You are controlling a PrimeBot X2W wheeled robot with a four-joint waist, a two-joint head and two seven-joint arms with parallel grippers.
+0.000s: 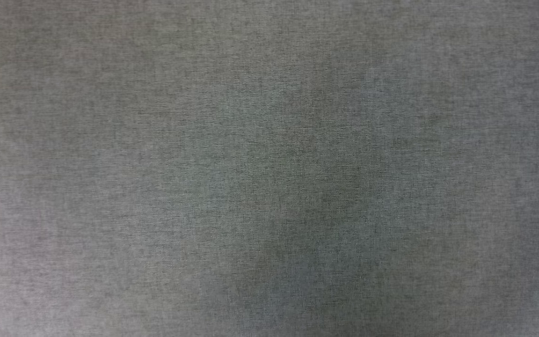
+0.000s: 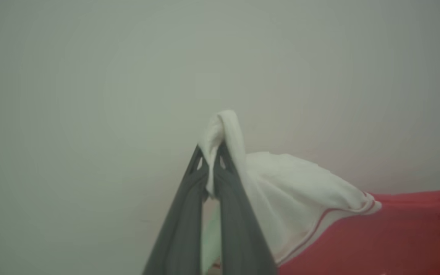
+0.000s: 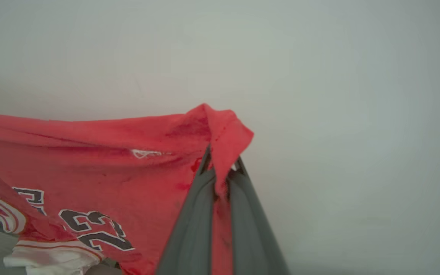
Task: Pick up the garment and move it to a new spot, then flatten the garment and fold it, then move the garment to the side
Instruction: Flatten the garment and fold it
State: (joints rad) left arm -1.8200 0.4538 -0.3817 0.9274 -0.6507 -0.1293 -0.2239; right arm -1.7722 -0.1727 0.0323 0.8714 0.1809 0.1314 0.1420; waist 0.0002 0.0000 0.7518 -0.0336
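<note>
Right wrist view shows the garment [image 3: 109,160] hanging spread out, its black "23" [image 3: 90,227] on show, so I judge the carry to a new spot is in hand; next, both ends want lowering evenly onto the grey cloth [image 1: 269,168], kept taut. The right gripper [image 3: 222,159] is clamped on a red edge just beside the "23". The left gripper [image 2: 210,152], fingers pinched together, bites the white sleeve [image 2: 292,179] at the end away from the "23"
</note>
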